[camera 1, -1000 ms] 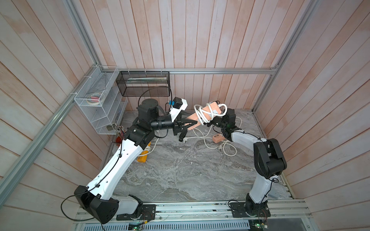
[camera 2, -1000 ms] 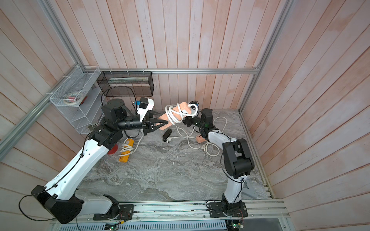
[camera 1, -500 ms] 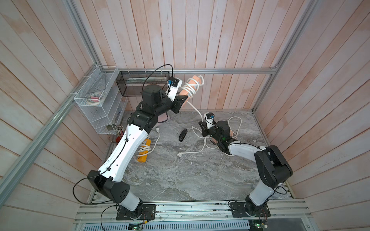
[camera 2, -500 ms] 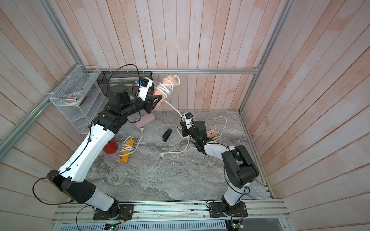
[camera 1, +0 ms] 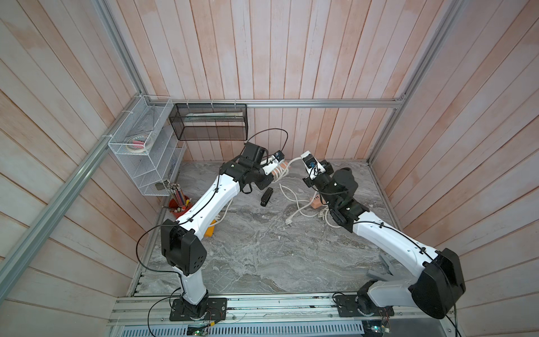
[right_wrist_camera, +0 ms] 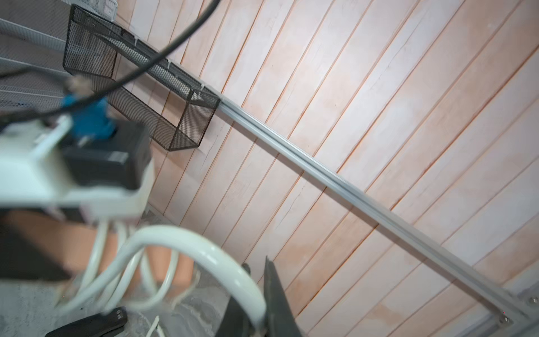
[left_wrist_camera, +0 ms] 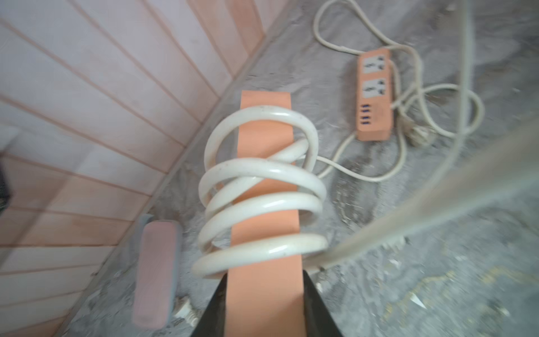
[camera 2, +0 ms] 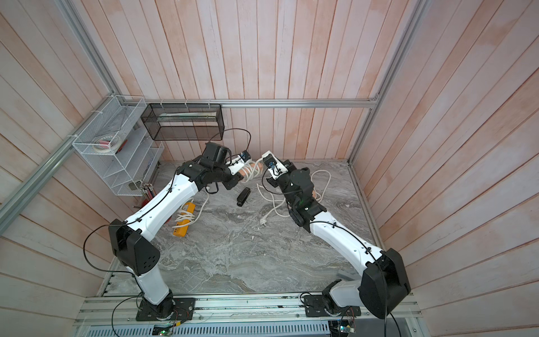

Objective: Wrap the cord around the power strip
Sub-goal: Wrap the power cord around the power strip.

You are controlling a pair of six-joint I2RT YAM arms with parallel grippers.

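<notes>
Left end effector [left_wrist_camera: 264, 289]: is being held closed on the strip [left_wrist_camera: 264, 122], whose near end is being gripped between the two dark fingers [left_wrist_camera: 217, 303].
Strip: is being held out straight ahead of the left end effector, off the worktop [camera 1: 262, 256], with its far end being pointed toward the foot of the wall.
Cord [left_wrist_camera: 262, 172]: is being carried in several loose white turns round the middle of the strip, just ahead of the left fingers; from the turn nearest them a blurred length is being led away sideways.
Right end effector [right_wrist_camera: 259, 309]: is being held closed on the cord, an arch of it being pinched between the jaws, just beside the wrapped strip and facing the left end effector.
Second strip [left_wrist_camera: 374, 96]: is being seen flat on the worktop, well ahead of the left end effector, among its own slack cable.
Pink block [left_wrist_camera: 154, 271]: is being seen on the worktop by the wall, near the left end effector.
Stapler [camera 1: 267, 197]: is being seen on the worktop, near both end effectors, toward the arms' bases.
</notes>
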